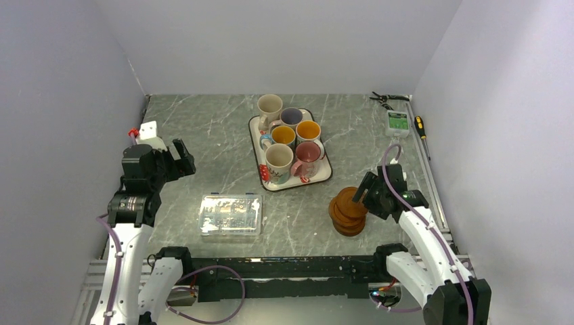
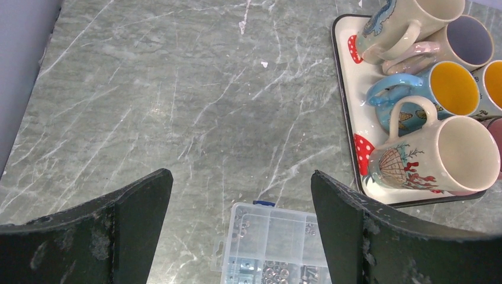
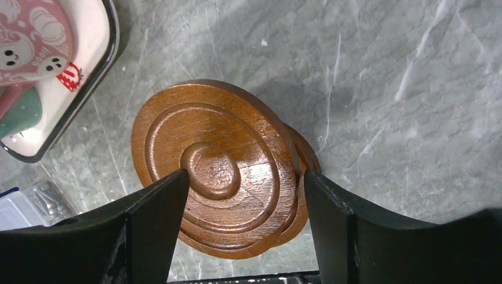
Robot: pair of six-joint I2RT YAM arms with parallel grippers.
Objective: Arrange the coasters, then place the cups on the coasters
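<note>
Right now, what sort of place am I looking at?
Likely a robotics lab cell: two white robot arms bolted at a grey marble-look table, plain walls around it, a yellow-handled screwdriver alongside.

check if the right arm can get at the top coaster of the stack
Probably yes: the right gripper is open directly above the top coaster, with nothing between them.

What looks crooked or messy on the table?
The coasters on the right are in a wonky pile. The top one sits shifted sideways, so the lower ones peek out underneath. The cups are squeezed together on the tray. Nothing looks spilled or broken.
</note>
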